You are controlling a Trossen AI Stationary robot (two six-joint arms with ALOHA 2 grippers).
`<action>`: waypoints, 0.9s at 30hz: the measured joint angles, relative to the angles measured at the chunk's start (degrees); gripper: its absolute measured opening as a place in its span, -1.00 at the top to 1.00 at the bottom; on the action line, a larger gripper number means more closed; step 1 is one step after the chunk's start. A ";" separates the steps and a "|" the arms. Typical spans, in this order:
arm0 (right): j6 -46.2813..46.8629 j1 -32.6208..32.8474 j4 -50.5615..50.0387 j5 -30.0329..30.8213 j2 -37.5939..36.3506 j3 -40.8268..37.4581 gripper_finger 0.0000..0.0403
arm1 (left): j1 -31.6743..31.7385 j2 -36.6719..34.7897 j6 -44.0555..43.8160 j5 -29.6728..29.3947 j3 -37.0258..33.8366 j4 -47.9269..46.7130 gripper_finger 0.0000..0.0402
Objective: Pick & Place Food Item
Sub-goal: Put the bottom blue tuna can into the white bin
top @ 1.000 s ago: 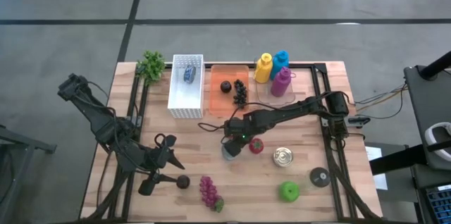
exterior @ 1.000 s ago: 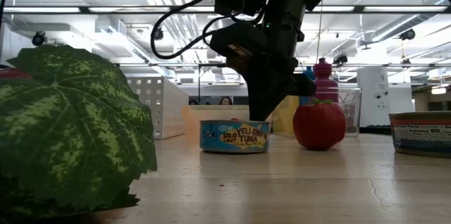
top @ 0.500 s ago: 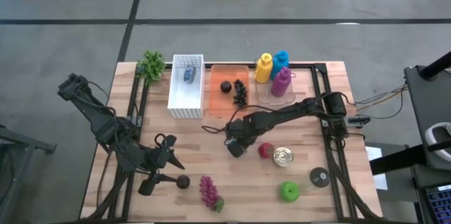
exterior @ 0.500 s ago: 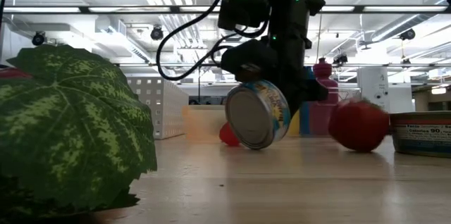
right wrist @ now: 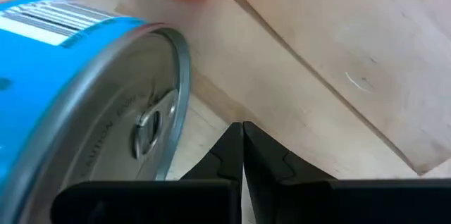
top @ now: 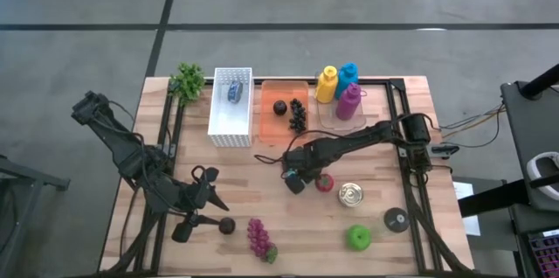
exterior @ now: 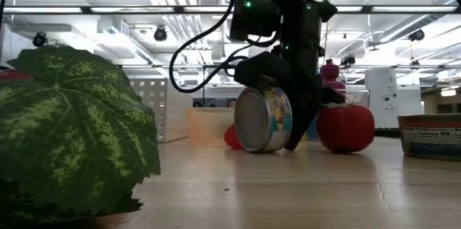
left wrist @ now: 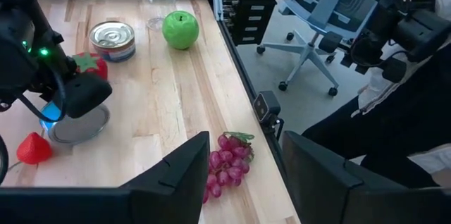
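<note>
Fingers of your right gripper (right wrist: 242, 155) are pressed together beside the tuna can (exterior: 263, 119), not around it. That can stands on its edge mid-table, touching the arm. Nudge it and it may roll into the tomato (exterior: 346, 127).

The high view is looking straight down on the whole bench (top: 262, 204) from well above. The low view is sitting at bench-top level, facing across into the room, with a leaf (exterior: 72, 132) very near its lens. Both are sharing the tuna can (exterior: 264, 119). The left wrist view is looking along the bench from farther off, also catching that can; the right wrist view is pressing close against it.
</note>
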 joint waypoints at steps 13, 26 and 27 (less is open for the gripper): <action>0.75 -0.46 -0.05 1.10 -2.79 0.55 0.96 | 0.02 0.00 -0.40 0.00 0.00 0.00 0.04; 2.87 -0.39 -2.07 5.92 -10.32 0.35 0.96 | 0.02 0.00 -0.34 0.00 0.00 -0.32 -0.05; 2.87 -0.35 -1.89 6.68 -10.99 0.36 0.96 | 0.02 0.00 -0.31 0.00 0.00 -0.32 -0.05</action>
